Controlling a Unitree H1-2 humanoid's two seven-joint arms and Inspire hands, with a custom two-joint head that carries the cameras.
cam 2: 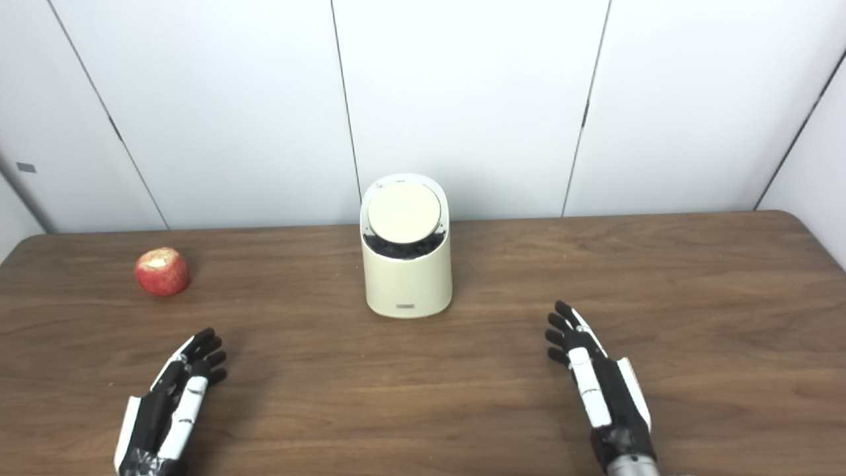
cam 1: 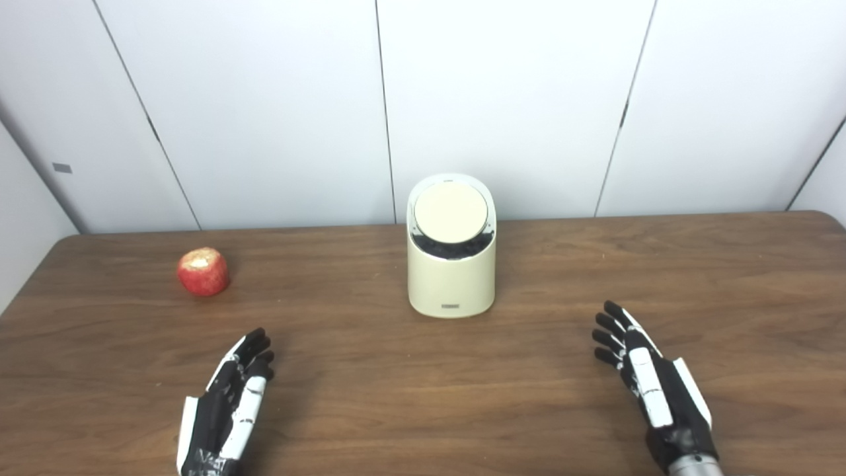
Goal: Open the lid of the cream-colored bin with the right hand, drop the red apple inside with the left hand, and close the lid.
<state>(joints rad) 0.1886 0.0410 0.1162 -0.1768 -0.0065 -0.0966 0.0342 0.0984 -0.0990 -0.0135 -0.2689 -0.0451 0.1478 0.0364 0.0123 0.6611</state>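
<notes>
A cream-colored bin [cam 1: 451, 277] stands upright at the middle of the table, near the back. Its round lid [cam 1: 451, 211] faces me at a tilt, with a dark gap showing under its lower edge. The red apple [cam 1: 203, 271], pale at its top, lies on the table to the far left of the bin. My left hand [cam 1: 228, 403] hovers open near the front edge, below and right of the apple. On the other side my right hand [cam 1: 644, 377] is open too, fingers stretched forward, well in front and right of the bin. Neither hand touches anything.
The wooden table [cam 1: 423, 396] has rounded back corners and runs across the whole view. White wall panels stand right behind it.
</notes>
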